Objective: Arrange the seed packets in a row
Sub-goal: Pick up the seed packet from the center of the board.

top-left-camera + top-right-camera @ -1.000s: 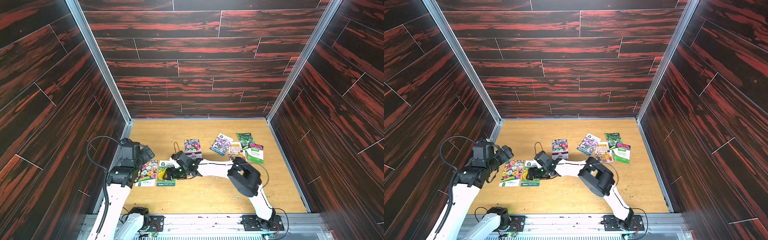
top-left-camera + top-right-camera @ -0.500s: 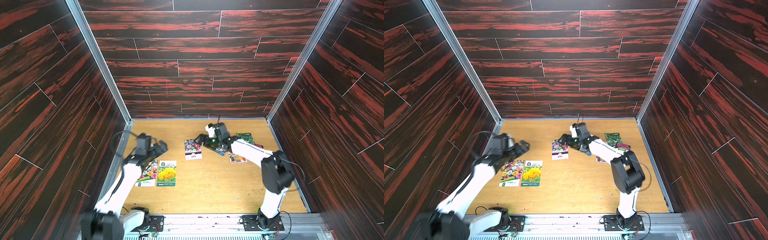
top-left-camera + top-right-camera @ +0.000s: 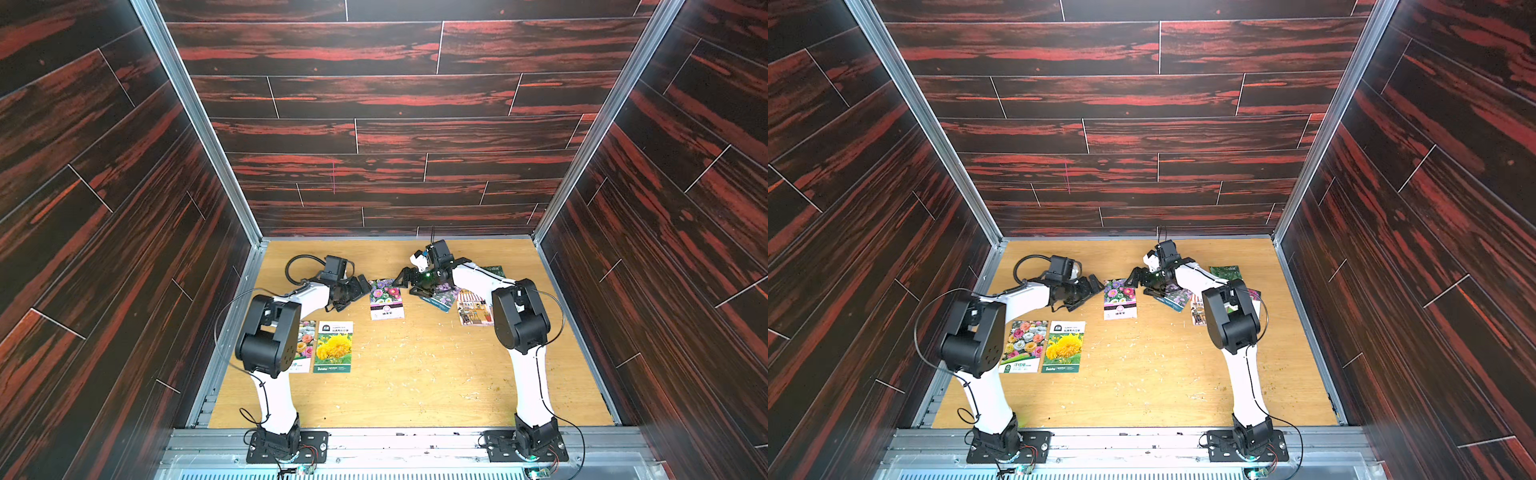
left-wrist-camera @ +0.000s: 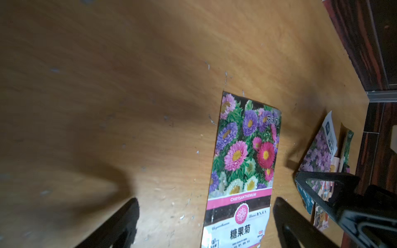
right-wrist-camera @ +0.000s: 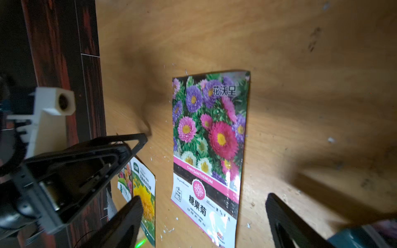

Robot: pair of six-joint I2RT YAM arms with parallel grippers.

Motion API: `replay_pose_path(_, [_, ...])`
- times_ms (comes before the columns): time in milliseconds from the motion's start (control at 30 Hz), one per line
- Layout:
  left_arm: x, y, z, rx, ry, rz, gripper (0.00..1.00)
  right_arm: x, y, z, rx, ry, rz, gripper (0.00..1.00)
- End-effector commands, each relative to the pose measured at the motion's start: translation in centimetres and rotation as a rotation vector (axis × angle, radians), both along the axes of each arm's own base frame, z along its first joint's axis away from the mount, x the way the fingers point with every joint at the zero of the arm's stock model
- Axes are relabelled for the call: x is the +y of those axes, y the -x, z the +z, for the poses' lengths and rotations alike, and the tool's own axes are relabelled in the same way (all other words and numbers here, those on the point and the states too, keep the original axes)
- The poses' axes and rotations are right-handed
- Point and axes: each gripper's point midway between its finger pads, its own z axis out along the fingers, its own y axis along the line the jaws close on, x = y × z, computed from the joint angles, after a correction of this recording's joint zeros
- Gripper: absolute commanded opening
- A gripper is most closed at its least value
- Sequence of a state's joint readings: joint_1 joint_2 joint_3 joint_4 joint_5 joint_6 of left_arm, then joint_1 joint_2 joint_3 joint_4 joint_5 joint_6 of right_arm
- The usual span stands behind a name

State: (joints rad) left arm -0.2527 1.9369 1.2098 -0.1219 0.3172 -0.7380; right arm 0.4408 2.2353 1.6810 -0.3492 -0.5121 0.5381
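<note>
- The left end effector (image 3: 358,289) is opened wide and holds nothing; it stands just beside the left edge of the chrysanthemum packet (image 3: 386,300)
- The right end effector (image 3: 409,283) is also wide and empty, near the far right corner of this packet; one of its fingers is over the edge of the purple-flower packet (image 3: 445,296), and I cannot tell if it touches
- The chrysanthemum packet lies flat on the table (image 3: 415,374), in the far middle part, between both end effectors
- The yellow-bloom packet (image 3: 1064,347) and the mixed-flower packet (image 3: 1022,345) lie side by side at the near left, in one line
- The shopfront packet (image 3: 473,311) and a green packet (image 3: 495,271) lie at the right, partly hidden by the right arm
</note>
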Motion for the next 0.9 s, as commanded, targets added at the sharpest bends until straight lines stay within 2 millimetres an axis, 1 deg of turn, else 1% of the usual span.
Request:
replay_pose_path(0, [-2.6, -0.5, 1.1, -0.023, 0.059, -0.039, 0.98, 0.8, 1.1, -0.8, 0.054, -0.052, 0.033, 0.90])
replay_pose_path(167, [-4.5, 0.5, -0.7, 0.031, 0.131, -0.046, 0.97, 1.4, 1.9, -2.4, 0.122, -0.109, 0.034, 0.89])
replay_pose_path(233, [-5.0, 0.8, -1.4, 0.051, 0.146, -0.043, 0.97, 1.5, 2.1, -3.1, 0.146, -0.122, 0.027, 0.89])
replay_pose_path(300, [-5.4, 1.2, -1.8, 0.063, 0.167, -0.046, 0.96, 1.6, 2.4, -3.8, 0.170, -0.136, 0.017, 0.88])
replay_pose_path(433, [-6.1, 1.3, -2.5, 0.082, 0.183, -0.052, 0.96, 2.3, 2.7, -4.6, 0.211, -0.169, 0.018, 0.86])
replay_pose_path(533, [-6.4, 1.3, -2.9, 0.093, 0.195, -0.050, 0.95, 2.8, 2.9, -4.7, 0.218, -0.186, 0.023, 0.84])
replay_pose_path(667, [-6.8, 1.4, -3.6, 0.105, 0.211, -0.050, 0.94, 3.4, 2.9, -4.3, 0.227, -0.235, 0.030, 0.74])
replay_pose_path(700, [-6.9, 1.4, -3.7, 0.107, 0.217, -0.051, 0.94, 3.6, 2.8, -3.9, 0.225, -0.265, 0.035, 0.73])
replay_pose_path(733, [-7.0, 1.5, -3.8, 0.112, 0.222, -0.050, 0.93, 3.8, 2.9, -3.6, 0.224, -0.282, 0.038, 0.71])
replay_pose_path(767, [-7.0, 1.5, -3.9, 0.115, 0.224, -0.048, 0.93, 3.8, 2.8, -3.5, 0.220, -0.284, 0.028, 0.64])
replay_pose_path(867, [-6.9, 1.6, -3.7, 0.109, 0.223, -0.048, 0.92, 3.0, 2.4, -3.2, 0.180, -0.250, 0.003, 0.34])
